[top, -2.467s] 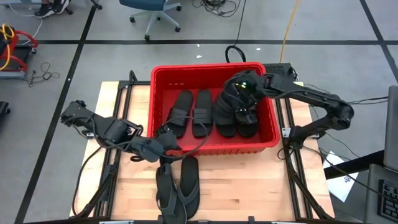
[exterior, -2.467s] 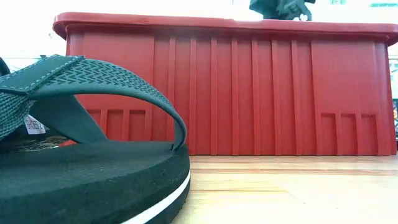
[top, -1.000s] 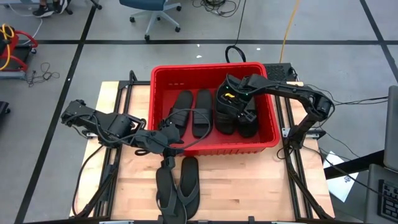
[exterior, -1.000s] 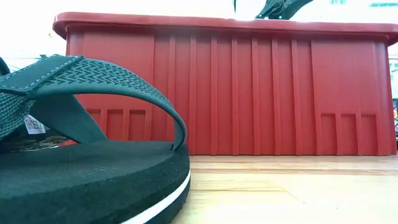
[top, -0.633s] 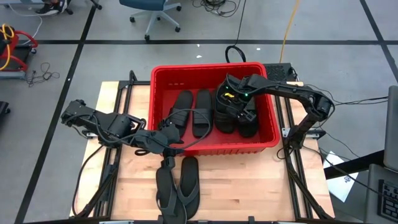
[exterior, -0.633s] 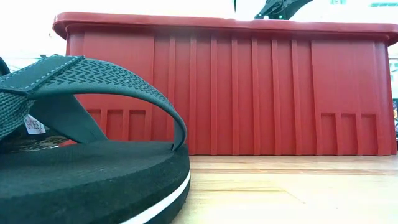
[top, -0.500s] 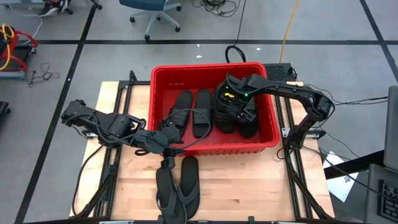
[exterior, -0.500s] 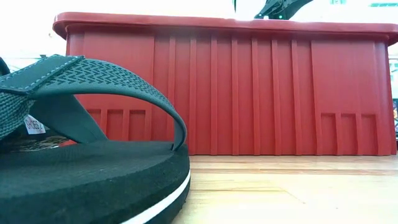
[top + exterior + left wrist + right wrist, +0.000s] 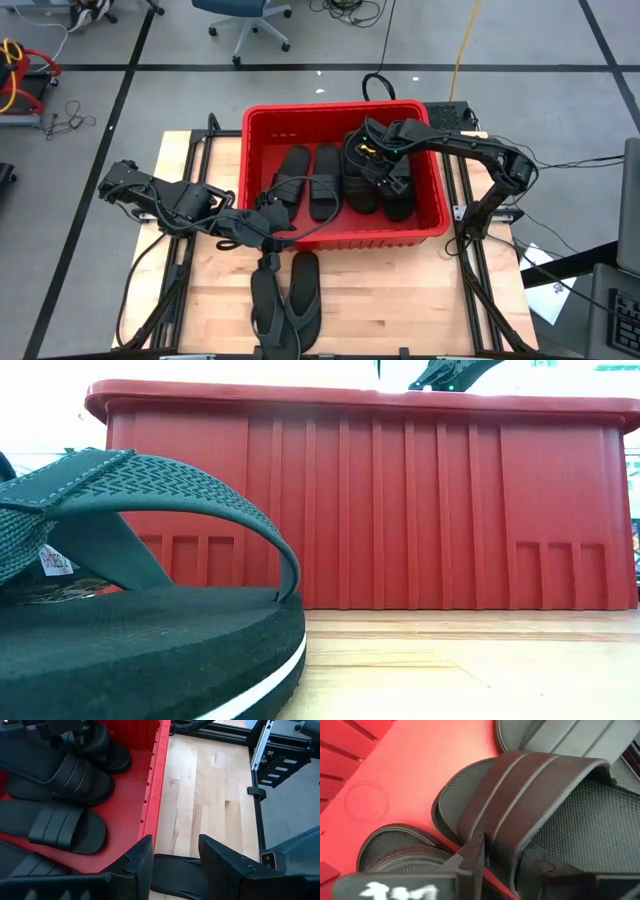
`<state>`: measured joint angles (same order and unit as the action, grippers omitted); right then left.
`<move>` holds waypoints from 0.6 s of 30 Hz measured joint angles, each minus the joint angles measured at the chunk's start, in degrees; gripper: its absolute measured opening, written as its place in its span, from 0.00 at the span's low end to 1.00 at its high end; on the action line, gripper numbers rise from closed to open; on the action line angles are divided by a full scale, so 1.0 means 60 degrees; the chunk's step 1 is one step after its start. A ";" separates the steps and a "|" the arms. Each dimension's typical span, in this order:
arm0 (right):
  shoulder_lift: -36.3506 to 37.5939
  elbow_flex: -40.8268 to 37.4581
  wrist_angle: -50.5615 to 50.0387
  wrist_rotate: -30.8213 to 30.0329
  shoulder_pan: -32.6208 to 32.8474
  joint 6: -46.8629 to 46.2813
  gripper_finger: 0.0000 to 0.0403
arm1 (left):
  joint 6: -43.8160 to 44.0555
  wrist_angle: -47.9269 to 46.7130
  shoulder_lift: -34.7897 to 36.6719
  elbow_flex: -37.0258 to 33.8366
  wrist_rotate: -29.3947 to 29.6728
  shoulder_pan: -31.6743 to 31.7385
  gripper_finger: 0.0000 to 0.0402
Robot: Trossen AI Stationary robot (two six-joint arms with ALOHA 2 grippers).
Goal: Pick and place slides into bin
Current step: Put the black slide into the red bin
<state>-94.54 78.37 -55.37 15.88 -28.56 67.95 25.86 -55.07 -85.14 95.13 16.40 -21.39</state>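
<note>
While two thong slides (image 9: pixel 285 300) lie side by side on the bench (image 9: pixel 400 300), the left claw (image 9: pixel 172 857) hangs well above the upper end of the left-hand one, fingers spread, nothing between them. In the left wrist view the black sole sits directly below the gap between the fingers, and the near wall of the bin (image 9: pixel 340 240) runs up from beside the left fingertip.

Judged from this pose, the left claw's next step is the pick of that slide. To do it well, the claw should descend with one finger on either side of the sole's edge or of a strap, close firmly on the soft rubber, and lift high enough to clear the thick rim before carrying forward. The neighbouring thong slide lies touching or nearly touching it, so a narrow, centred approach would avoid dragging both.

Beyond the left claw, inside the bin, two ribbed-strap slides (image 9: pixel 310 180) lie flat in the left half. Farther still, in the right half, the right claw (image 9: pixel 375 150) is down among a stack of slides (image 9: pixel 385 190). In the right wrist view its fingers straddle the wide ribbed strap (image 9: pixel 530 800) of one slide, with the strap between them, and are opening. The low view shows only the bin's outer wall behind a thong slide.
</note>
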 joint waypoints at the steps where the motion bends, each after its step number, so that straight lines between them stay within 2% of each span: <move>1: 0.0000 0.0000 0.0011 -0.0023 0.0000 -0.0056 0.20 | -0.0016 0.0000 0.0000 0.0001 0.0000 0.0000 0.38; 5: 0.0000 0.0000 0.0069 -0.0082 0.0000 -0.0269 0.26 | -0.0017 -0.0002 0.0000 0.0001 0.0000 0.0000 0.38; 10: 0.0000 0.0000 0.0362 -0.0699 0.0000 -0.0855 0.35 | -0.0021 -0.0003 0.0000 0.0004 0.0000 0.0000 0.38; 18: 0.0011 0.0000 0.0541 -0.0728 0.0000 -0.0959 0.47 | -0.0003 -0.0002 0.0000 0.0004 0.0000 0.0000 0.38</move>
<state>-94.48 78.37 -52.12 11.51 -28.56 62.20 25.84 -55.09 -85.14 95.15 16.40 -21.39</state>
